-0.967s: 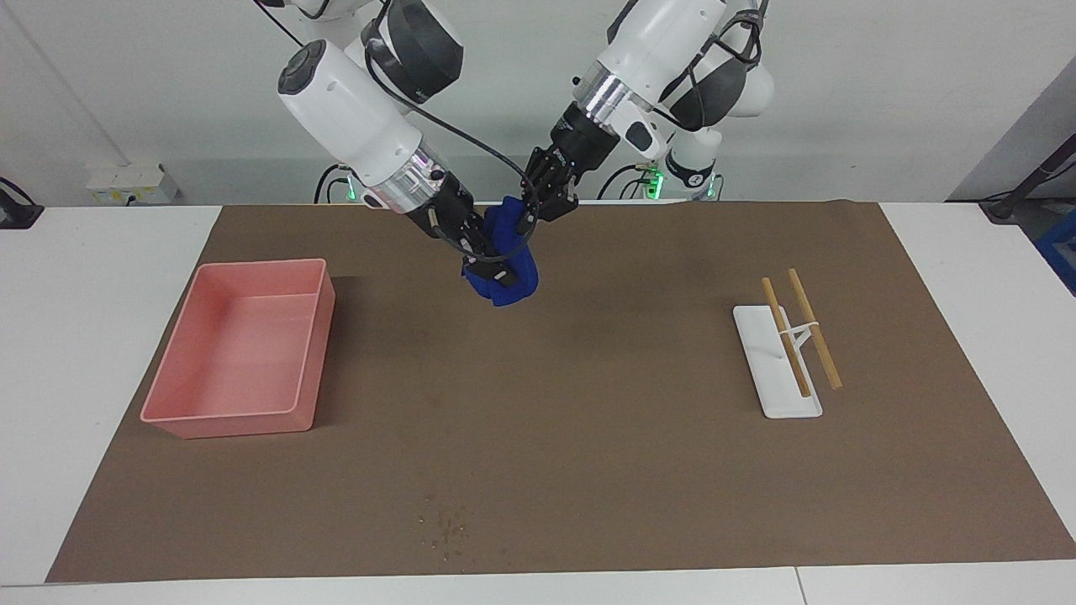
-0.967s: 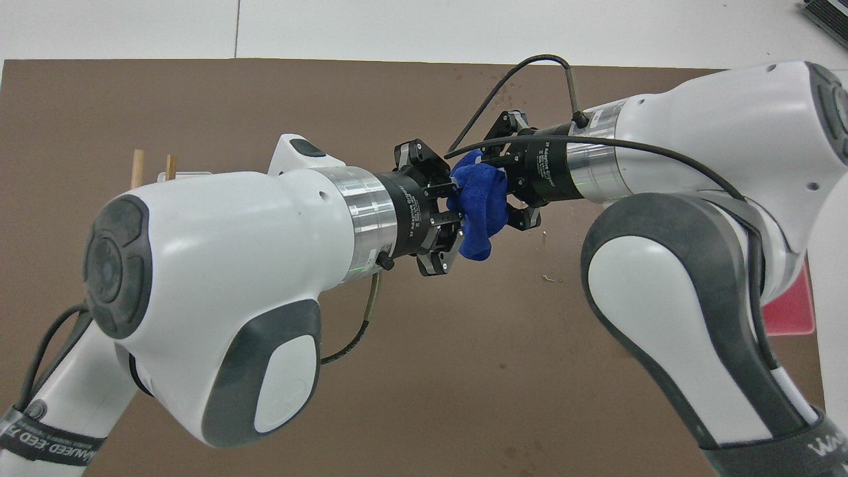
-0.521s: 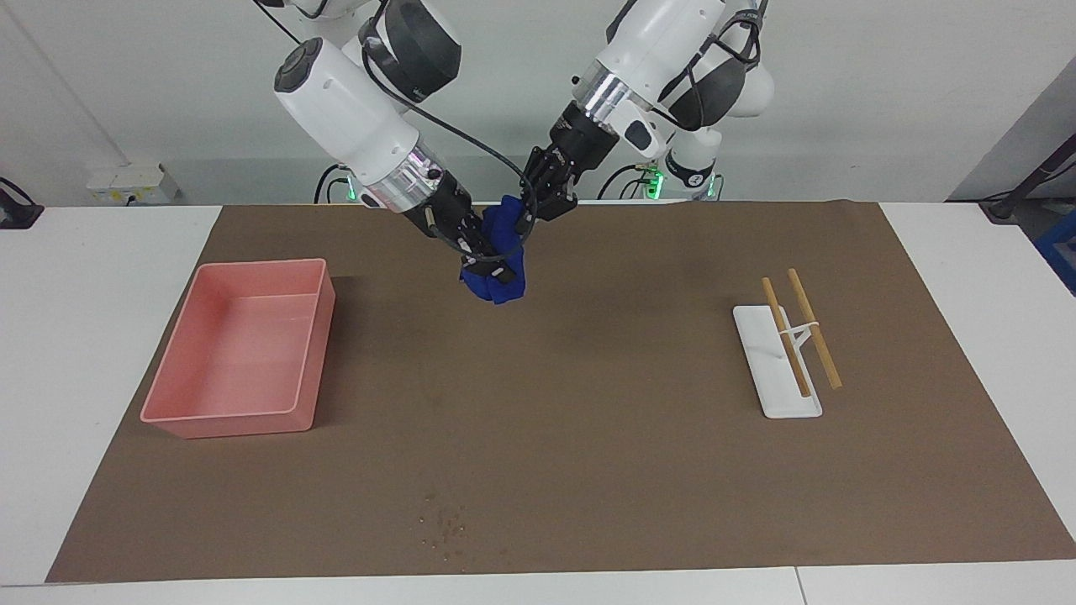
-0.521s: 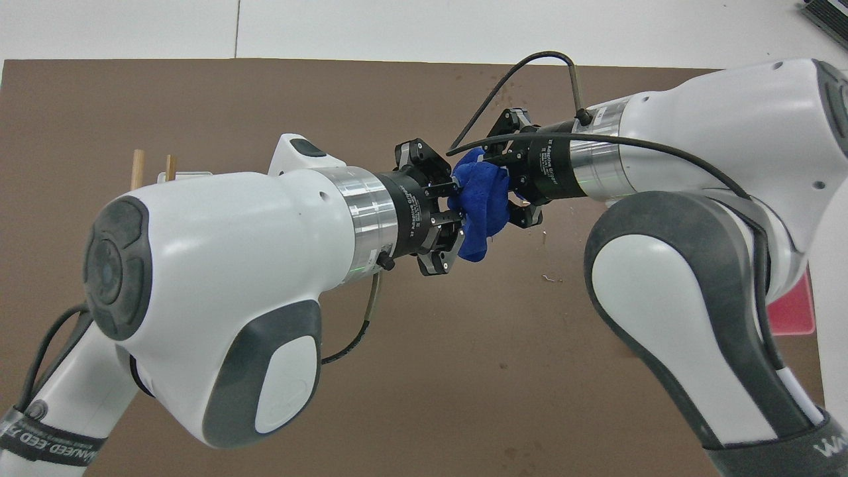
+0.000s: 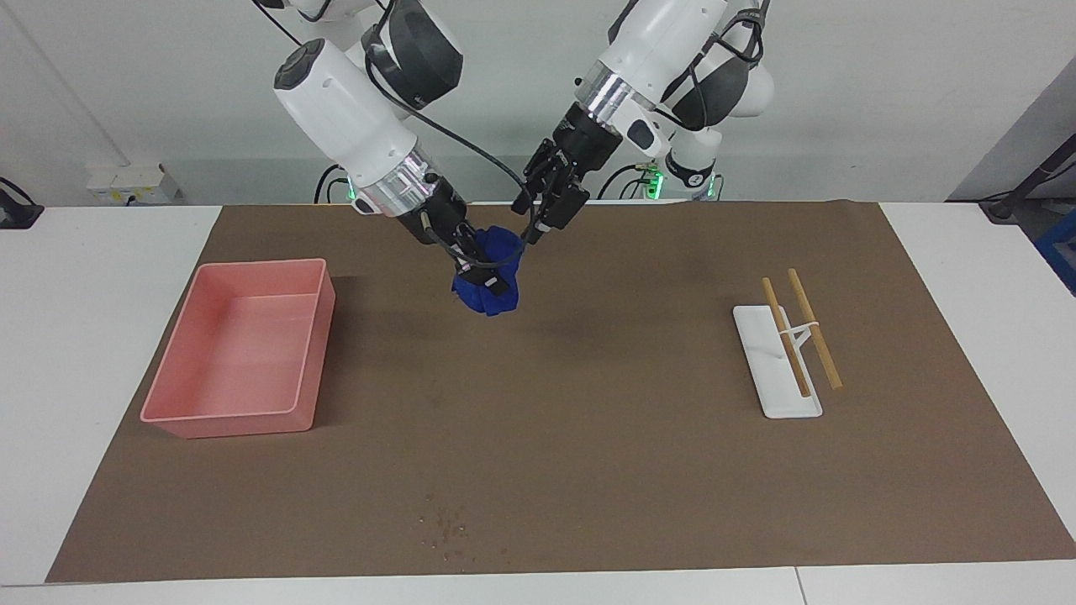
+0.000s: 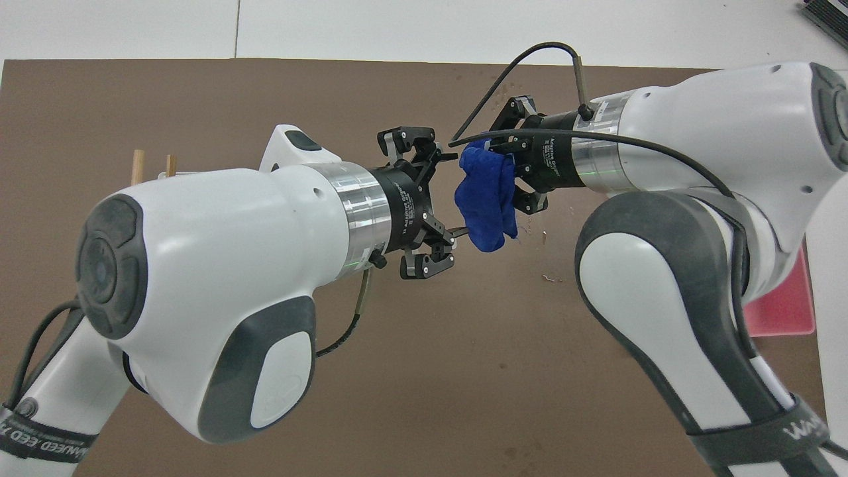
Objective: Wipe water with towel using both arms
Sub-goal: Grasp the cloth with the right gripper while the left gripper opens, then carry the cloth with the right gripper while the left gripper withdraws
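The royal-blue towel (image 5: pixel 489 294) hangs bunched from my right gripper (image 5: pixel 472 267), which is shut on it and holds it above the middle of the brown mat (image 5: pixel 588 437). My left gripper (image 5: pixel 542 223) is open and empty, close beside the towel and not touching it. In the overhead view the towel (image 6: pixel 488 202) hangs from the right gripper (image 6: pixel 513 173), and the left gripper (image 6: pixel 452 196) stands with its fingers spread wide, a small gap from the cloth. A patch of small water specks (image 5: pixel 445 528) lies on the mat near the edge farthest from the robots.
A pink open bin (image 5: pixel 313 336) stands on the mat toward the right arm's end. A white tray (image 5: pixel 761 357) with two wooden sticks lies toward the left arm's end. Both arms lean over the middle of the mat.
My left gripper has let go of the towel, opened and drawn back a little. My right gripper has kept the towel and shifted it slightly toward its own end.
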